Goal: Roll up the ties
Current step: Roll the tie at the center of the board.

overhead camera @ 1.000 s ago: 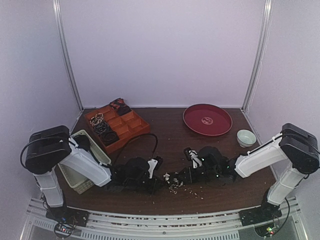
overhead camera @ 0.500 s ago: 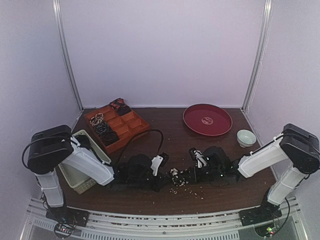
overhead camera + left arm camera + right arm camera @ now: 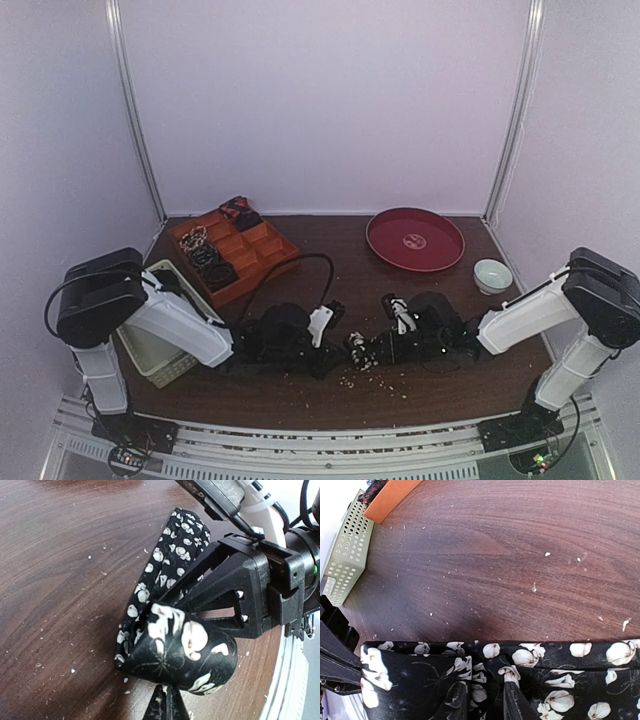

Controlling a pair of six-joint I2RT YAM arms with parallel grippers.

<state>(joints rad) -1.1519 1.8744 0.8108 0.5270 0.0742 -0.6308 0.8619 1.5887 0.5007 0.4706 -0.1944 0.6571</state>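
Observation:
A black tie with white flowers (image 3: 357,352) lies near the table's front middle, partly wound into a coil (image 3: 180,652), with a strip running away from it (image 3: 177,535). My left gripper (image 3: 338,352) has its tips (image 3: 167,705) pressed together at the coil's near edge. My right gripper (image 3: 374,351) faces it and is shut on bunched fabric of the same tie (image 3: 485,690); it also shows in the left wrist view (image 3: 240,597). Several rolled ties (image 3: 208,256) sit in the orange tray (image 3: 262,252). A reddish tie (image 3: 240,211) lies at its far end.
A pale basket (image 3: 160,355) with round holes stands at the left front edge and shows in the right wrist view (image 3: 345,555). A red round plate (image 3: 415,240) and a small pale bowl (image 3: 491,274) are at the back right. Pale crumbs are scattered around the tie.
Both grippers and the tie between them have shifted right and a little away from the front edge. The tie looks more tightly bunched now.

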